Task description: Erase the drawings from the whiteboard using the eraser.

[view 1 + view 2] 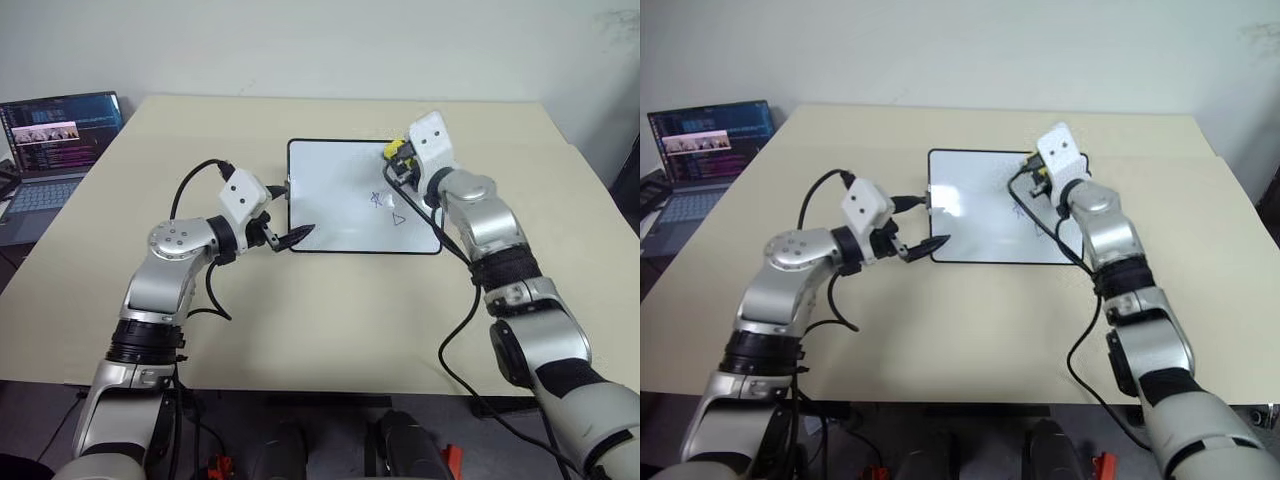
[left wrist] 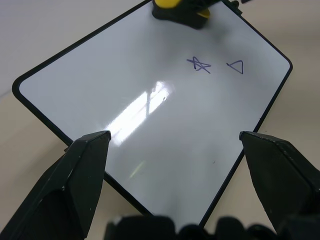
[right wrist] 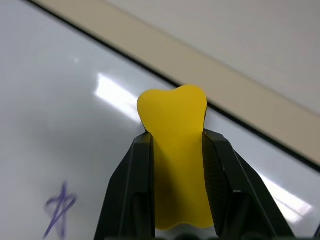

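The whiteboard (image 1: 340,180) lies flat on the tan table. Near its right end are two blue drawings, a scribbly star (image 1: 378,199) and a small triangle (image 1: 399,218), which the left wrist view shows as the star (image 2: 200,64) and the triangle (image 2: 235,66). My right gripper (image 1: 398,162) is shut on the yellow eraser (image 3: 174,145) over the board's far right corner, just beyond the star. Whether the eraser touches the board I cannot tell. My left gripper (image 1: 292,212) is open, its fingers (image 2: 85,170) spread along the board's left short edge.
An open laptop (image 1: 55,150) stands at the table's far left edge. Black cables hang from both wrists. Bare tabletop surrounds the board (image 1: 990,320), and a white wall rises behind the table.
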Motion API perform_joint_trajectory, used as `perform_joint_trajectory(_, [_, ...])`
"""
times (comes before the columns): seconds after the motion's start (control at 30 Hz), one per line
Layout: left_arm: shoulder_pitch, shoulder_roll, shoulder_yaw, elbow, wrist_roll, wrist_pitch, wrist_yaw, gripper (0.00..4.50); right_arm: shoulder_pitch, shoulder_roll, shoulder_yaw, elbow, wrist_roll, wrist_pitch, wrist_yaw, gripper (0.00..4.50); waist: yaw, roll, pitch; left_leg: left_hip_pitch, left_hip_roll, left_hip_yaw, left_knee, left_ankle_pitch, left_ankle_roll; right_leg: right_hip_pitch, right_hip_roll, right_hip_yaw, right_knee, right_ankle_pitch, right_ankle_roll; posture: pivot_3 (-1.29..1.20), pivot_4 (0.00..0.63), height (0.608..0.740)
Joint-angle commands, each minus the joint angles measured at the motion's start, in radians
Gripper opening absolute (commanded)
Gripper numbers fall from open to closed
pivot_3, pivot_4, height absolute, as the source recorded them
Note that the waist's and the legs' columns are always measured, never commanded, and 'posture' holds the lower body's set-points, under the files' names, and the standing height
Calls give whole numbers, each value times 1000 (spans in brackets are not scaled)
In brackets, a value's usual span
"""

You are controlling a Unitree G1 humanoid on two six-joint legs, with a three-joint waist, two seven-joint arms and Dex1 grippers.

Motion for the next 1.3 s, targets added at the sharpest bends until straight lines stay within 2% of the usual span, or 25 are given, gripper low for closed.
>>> perform_joint_trajectory(0.03, [-11,52,59,-54,-33,12,-25,4500,37,-105,-28,-250,51,143,120,973,1,1,1,0,0,0,0,0,0,-1,0,0,0,0,0,0,150,740])
perform_joint_trajectory(0.13, [-4,85,68,-65,-48,24,-49,4500,76,-187,-26,-376,74,214,192,973,2,2,2,-5,0,0,-2,0,0,-5,0,0,-2,-1,-1,0,150,740])
perform_joint_trajectory(0.23, [0,127,81,-69,-57,33,-78,4500,137,-319,-16,-469,67,223,277,970,2,2,2,-7,0,0,-2,-1,0,-7,0,0,-3,-2,-1,0,150,740])
perform_joint_trajectory(0.3, [0,146,90,-69,-62,36,-90,4500,164,-364,-27,-510,84,220,310,970,2,1,2,-8,0,0,-2,-1,0,-7,-1,-1,-3,-3,-1,0,150,740])
perform_joint_trajectory(0.5, [9,196,105,-91,-91,73,-126,4500,210,-467,-39,-499,74,158,362,970,0,1,3,-8,0,1,-2,-1,0,-8,-1,0,-3,-3,-1,0,150,740])
perform_joint_trajectory(1.13, [1,199,92,-104,-88,84,-140,4500,199,-476,-64,-461,95,127,364,970,2,0,3,-8,0,1,-2,-1,0,-8,-1,0,-3,-3,-1,0,150,740])
perform_joint_trajectory(1.23, [-3,192,89,-99,-86,82,-139,4500,196,-461,-65,-464,102,129,356,970,2,0,3,-8,0,1,-2,-1,0,-8,-1,0,-3,-3,-1,0,150,740])
perform_joint_trajectory(1.3, [-4,183,80,-97,-84,83,-140,4500,182,-413,-60,-468,111,138,329,970,1,0,3,-8,0,1,-2,-1,0,-8,-1,0,-2,-3,-1,0,150,740])
